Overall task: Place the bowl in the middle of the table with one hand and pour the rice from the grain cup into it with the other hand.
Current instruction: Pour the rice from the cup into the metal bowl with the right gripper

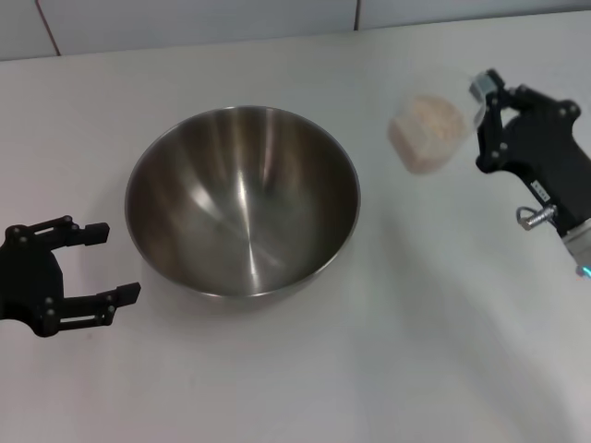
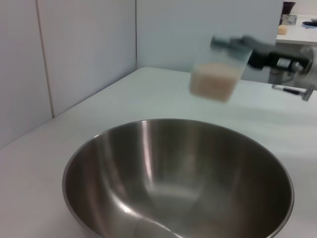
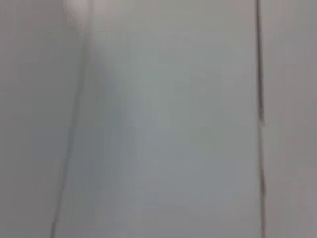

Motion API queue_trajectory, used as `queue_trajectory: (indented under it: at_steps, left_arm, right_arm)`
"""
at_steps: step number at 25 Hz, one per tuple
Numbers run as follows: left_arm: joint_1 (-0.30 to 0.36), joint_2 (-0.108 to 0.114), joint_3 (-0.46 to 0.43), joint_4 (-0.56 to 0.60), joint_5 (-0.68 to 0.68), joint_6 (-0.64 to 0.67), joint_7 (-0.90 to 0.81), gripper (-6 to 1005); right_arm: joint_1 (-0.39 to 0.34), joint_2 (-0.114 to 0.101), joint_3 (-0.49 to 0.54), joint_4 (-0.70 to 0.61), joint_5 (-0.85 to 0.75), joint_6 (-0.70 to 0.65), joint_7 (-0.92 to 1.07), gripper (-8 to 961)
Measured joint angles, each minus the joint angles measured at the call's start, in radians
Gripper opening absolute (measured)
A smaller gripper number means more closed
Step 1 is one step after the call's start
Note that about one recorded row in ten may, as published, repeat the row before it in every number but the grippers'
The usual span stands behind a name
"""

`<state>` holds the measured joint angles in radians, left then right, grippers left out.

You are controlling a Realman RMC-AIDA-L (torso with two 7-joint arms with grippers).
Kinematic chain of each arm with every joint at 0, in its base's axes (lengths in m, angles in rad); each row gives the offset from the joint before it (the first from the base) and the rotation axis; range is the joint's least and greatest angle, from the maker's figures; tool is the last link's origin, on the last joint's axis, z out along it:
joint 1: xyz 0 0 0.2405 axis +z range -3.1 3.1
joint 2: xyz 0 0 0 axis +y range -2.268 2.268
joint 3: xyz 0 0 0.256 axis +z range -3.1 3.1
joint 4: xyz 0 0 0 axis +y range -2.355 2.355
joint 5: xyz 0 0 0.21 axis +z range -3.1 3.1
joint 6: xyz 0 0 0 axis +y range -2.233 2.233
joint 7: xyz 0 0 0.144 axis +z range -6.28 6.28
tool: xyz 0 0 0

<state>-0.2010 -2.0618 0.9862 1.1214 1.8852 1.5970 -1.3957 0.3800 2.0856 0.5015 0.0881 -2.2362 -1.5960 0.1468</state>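
- White table (image 1: 416,323) fills the head view, with a pale panelled wall (image 1: 185,23) along the top edge.
- Bowl (image 1: 242,200) sits upright at frame centre, with nothing in it.
- Left gripper (image 1: 88,263) rests at the lower left, fingers spread wide, holding nothing, just beside the bowl without touching it.
- Right gripper (image 1: 485,125) at the upper right is closed on the cup (image 1: 427,132).
- Cup hangs tilted above the table, right of the bowl, holding rice (image 1: 423,138).
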Motion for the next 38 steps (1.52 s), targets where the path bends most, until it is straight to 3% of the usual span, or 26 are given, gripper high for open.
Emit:
queue_trajectory:
  at_steps: [3,7,11,12,13,17,32,38]
  left_arm:
    - [0.0,-0.001,0.0,-0.001,0.0,0.0,0.001,834]
    - [-0.002,-0.003,0.001,-0.002,0.001,0.0,0.001,834]
    - [-0.003,-0.002,0.001,-0.002,0.001,0.0,-0.001,834]
    - [-0.003,-0.002,0.001,-0.002,0.001,0.0,-0.002,834]
    - [-0.004,-0.002,0.002,-0.002,0.002,0.0,-0.002,834]
    - [-0.009,-0.001,0.002,-0.002,0.007,0.0,-0.003,834]
    - [-0.025,-0.001,0.014,-0.009,0.013,0.001,-0.003,834]
    - [-0.031,-0.001,0.02,-0.012,0.013,0.001,-0.003,834]
  right_arm:
    - [0.024,0.0,-0.002,0.07,-0.001,-0.053,-0.17,16]
    - [0.082,0.003,-0.03,0.154,-0.014,0.024,-0.519,17]
    - [0.096,0.004,-0.071,0.263,-0.044,0.111,-0.959,17]
    - [0.091,0.005,-0.095,0.295,-0.062,0.118,-1.169,17]
    - [0.091,0.005,-0.095,0.295,-0.062,0.118,-1.169,17]
    - [0.083,0.007,-0.16,0.336,-0.081,0.119,-1.615,17]
    - [0.103,0.007,-0.167,0.384,-0.117,0.293,-2.397,16]
    - [0.1,0.007,-0.17,0.387,-0.146,0.305,-2.585,16]
